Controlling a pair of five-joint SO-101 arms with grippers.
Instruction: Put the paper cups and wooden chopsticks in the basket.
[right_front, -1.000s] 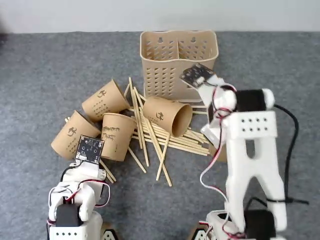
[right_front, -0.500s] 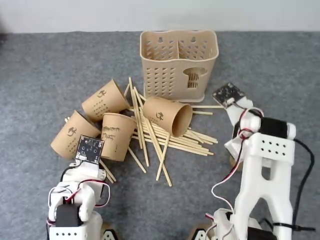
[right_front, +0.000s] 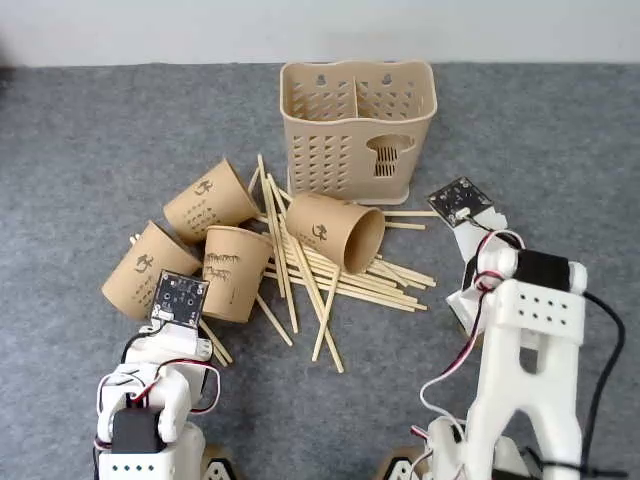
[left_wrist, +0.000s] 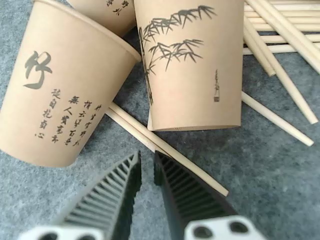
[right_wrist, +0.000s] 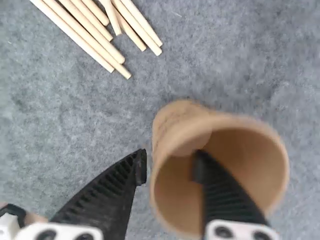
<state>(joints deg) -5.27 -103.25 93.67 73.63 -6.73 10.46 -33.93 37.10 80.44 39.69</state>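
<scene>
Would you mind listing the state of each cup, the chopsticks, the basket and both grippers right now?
Basket: upright, nothing seen inside.
Four paper cups: on their sides on the mat.
Fifth paper cup: tilted, mouth towards the wrist camera.
Chopsticks: scattered flat on the mat.
Left gripper: nearly shut, empty.
Right gripper: open, straddling the fifth cup's rim.

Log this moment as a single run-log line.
left gripper: nearly shut, empty, before two paper cups | right gripper: open, straddling wall of paper cup | chopsticks: loose on mat | basket: upright
</scene>
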